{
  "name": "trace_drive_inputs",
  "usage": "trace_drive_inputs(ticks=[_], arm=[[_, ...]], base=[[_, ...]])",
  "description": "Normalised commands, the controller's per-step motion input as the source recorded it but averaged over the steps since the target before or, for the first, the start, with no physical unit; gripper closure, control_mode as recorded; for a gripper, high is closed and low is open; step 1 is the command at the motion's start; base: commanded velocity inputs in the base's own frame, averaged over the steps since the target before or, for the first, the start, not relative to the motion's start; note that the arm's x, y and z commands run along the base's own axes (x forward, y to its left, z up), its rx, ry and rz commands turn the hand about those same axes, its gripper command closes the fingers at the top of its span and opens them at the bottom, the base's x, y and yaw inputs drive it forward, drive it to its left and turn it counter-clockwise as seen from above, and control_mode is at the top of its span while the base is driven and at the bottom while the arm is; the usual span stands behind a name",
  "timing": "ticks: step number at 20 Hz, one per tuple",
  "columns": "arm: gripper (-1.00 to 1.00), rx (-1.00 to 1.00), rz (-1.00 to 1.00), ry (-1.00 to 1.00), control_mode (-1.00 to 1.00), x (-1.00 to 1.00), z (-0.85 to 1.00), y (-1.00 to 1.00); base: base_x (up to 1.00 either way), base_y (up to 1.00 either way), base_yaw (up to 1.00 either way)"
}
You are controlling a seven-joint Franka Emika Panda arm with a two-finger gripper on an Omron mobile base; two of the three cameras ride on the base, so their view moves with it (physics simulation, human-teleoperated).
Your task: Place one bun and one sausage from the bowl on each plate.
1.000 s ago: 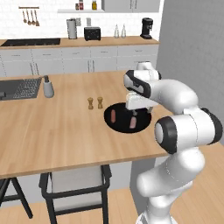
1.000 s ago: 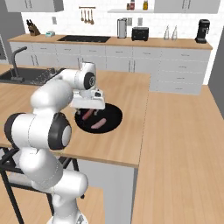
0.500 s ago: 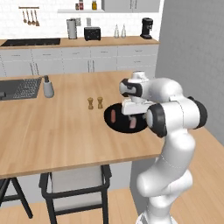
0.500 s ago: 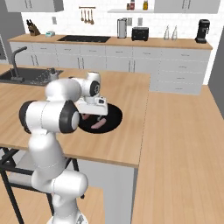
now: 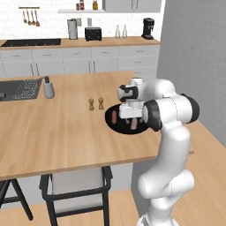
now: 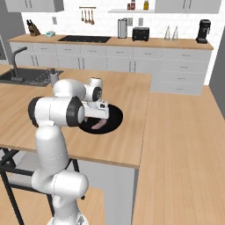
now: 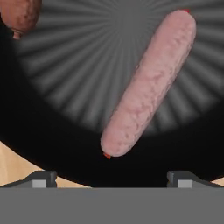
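End effector (image 5: 131,115) sits low over the bowl (image 5: 112,126) in the left base view, the forearm folded back above it. I see one sausage (image 5: 114,117) at about 9 o'clock of the hand and another (image 5: 133,125) just below it, both inside the black dish on the counter (image 5: 53,132).

From the right base view, the end effector (image 6: 99,117) hangs just over a pale sausage (image 6: 99,125) in the bowl (image 6: 115,118).

Hand view: the two fingertips (image 7: 41,178) stand wide apart with nothing between them, so I call it released. The sausage (image 7: 148,83) lies ahead, its long axis running from 7 o'clock to 1 o'clock, skewed to the finger line. A brown piece (image 7: 19,15) sits at 11 o'clock. I judge a wrist roll is needed first.
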Motion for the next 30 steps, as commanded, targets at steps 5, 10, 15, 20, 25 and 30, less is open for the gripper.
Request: trace_drive_inputs(ticks=[5,10,15,20,25,30], arm=[[-1.00,0.00,-0.06,-0.04,-1.00,0.06,-0.05,-0.01],[-1.00,0.00,-0.03,0.04,-1.00,0.13,-0.30,0.00],[-1.00,0.00,-0.07,0.06,-1.00,0.31,-0.42,0.01],[-1.00,0.00,-0.07,0.05,-1.00,0.21,-0.44,0.00],[-1.00,0.00,-0.06,0.05,-1.00,0.14,-0.34,0.04],[1.00,0.00,0.00,0.08,-1.00,0.00,-0.04,0.00]], base=[[0.00,0.00,0.00],[0.00,0.00,0.00],[0.00,0.00,0.00],[0.00,0.00,0.00],[0.00,0.00,0.00],[0.00,0.00,0.00]])
